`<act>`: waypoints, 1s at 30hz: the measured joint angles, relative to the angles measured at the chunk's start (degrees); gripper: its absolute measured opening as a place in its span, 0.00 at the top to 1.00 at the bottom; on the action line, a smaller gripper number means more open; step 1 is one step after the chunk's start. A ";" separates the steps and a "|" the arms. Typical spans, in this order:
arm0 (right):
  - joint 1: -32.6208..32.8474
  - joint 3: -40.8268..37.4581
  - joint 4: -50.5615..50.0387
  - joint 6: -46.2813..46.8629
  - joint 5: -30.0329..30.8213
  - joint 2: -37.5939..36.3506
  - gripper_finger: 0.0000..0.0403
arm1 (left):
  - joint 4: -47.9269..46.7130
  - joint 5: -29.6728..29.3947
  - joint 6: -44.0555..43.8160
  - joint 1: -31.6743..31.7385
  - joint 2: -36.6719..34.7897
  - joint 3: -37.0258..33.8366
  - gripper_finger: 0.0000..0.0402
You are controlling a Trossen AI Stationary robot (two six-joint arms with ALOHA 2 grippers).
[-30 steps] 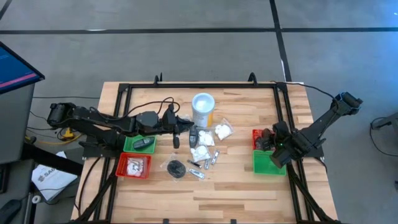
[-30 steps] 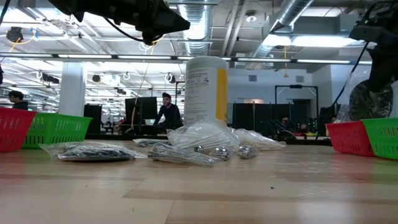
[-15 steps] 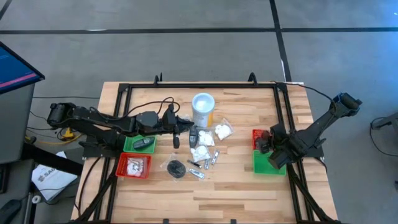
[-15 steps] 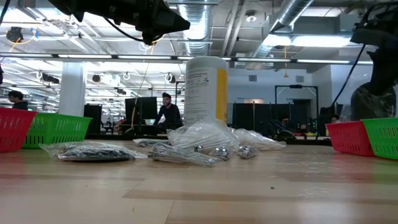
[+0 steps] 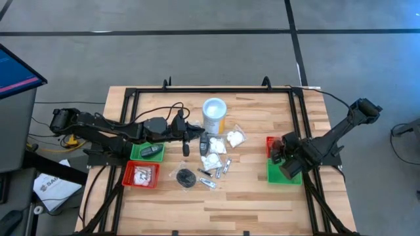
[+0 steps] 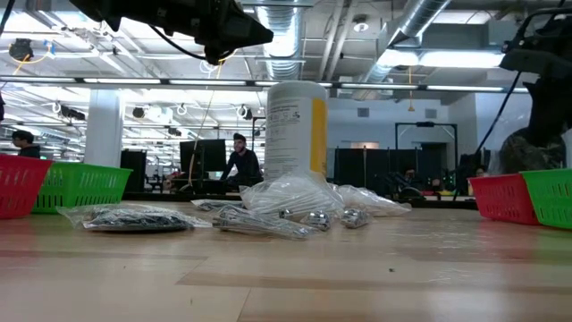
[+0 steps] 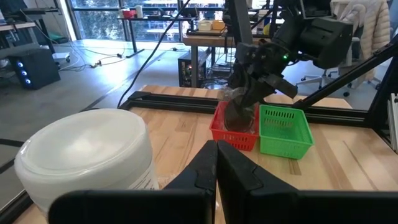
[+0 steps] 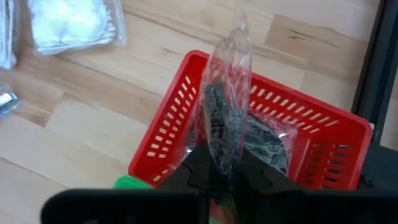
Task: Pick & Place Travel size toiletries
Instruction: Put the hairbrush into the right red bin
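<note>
White canister (image 5: 214, 115) stands upright between 4 trays (image 5: 142, 175).

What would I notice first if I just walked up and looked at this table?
Probably the tall white canister at the back middle of the table, with little plastic packets scattered in front of it. Next, the right gripper pinching a clear bag over the red basket on the right side.
</note>
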 joint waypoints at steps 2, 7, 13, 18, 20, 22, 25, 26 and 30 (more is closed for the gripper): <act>-0.10 0.00 0.03 -0.02 0.02 -0.03 0.95 | 0.03 0.00 0.02 0.00 0.00 0.00 1.00; -0.11 0.00 0.03 -0.06 0.02 -0.01 0.92 | 0.03 0.00 0.00 0.00 0.00 0.00 1.00; -0.09 0.00 0.02 -0.21 0.02 -0.01 0.77 | 0.02 0.00 0.00 0.00 0.00 0.00 1.00; -0.07 0.00 0.02 -0.48 0.00 -0.01 0.68 | 0.02 0.00 0.00 0.00 0.00 0.00 1.00; -0.07 0.00 0.02 -0.48 0.00 -0.01 0.65 | 0.02 0.00 0.00 0.00 0.00 0.00 1.00; -0.07 0.00 0.02 -0.54 0.00 -0.01 0.61 | 0.02 0.00 0.00 0.00 0.00 0.00 1.00; -0.07 0.00 -0.04 -0.88 -0.10 -0.01 0.57 | 0.02 0.00 0.00 -0.02 0.00 0.00 1.00; -0.07 0.00 -0.06 -0.96 -0.19 -0.01 0.56 | 0.02 0.00 0.00 0.00 0.00 0.00 1.00; -0.11 0.10 -0.97 -0.19 -0.20 -0.01 0.54 | 0.02 0.00 0.00 0.00 0.00 0.00 1.00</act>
